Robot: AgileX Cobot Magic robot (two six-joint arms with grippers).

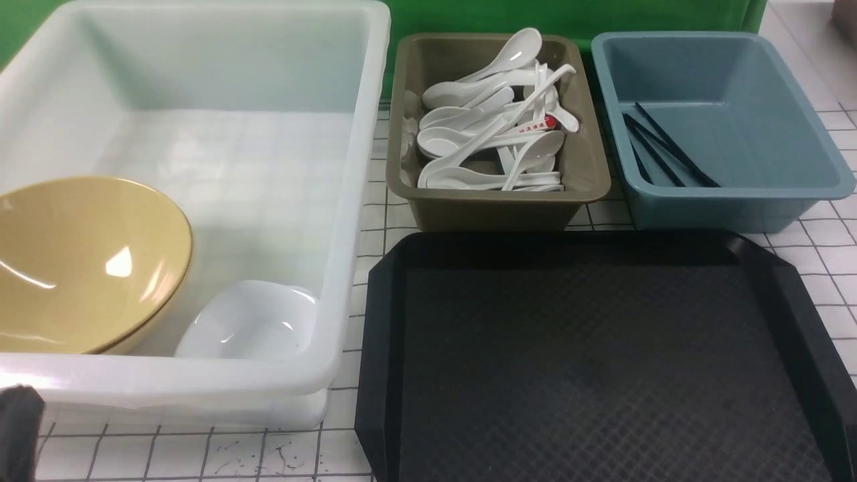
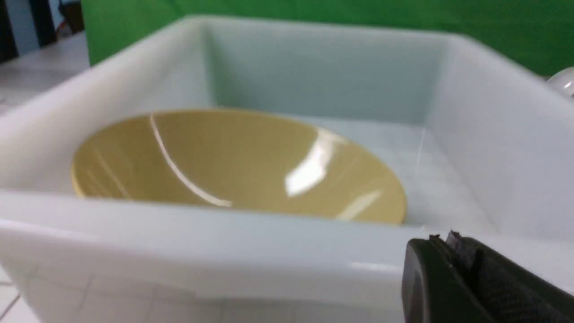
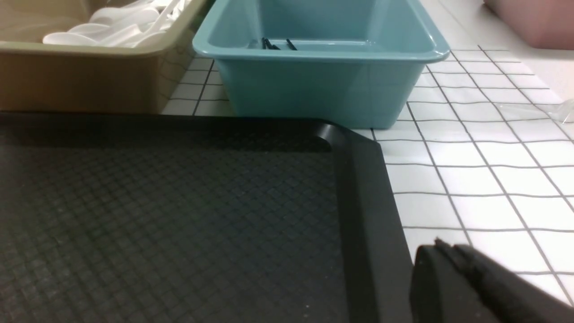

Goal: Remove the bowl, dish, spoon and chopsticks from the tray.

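The black tray lies bare at the front right; it also shows in the right wrist view. The yellow bowl leans inside the big white tub, with the small white dish beside it. The bowl also shows in the left wrist view. White spoons fill the olive tub. Black chopsticks lie in the blue tub. My left gripper is shut and empty just outside the white tub's front wall. My right gripper is shut and empty beside the tray's right rim.
White tiled table with dark grid lines surrounds the tubs. A green backdrop stands behind them. A dark part of my left arm shows at the front view's lower left corner. A pink container sits far off to the right.
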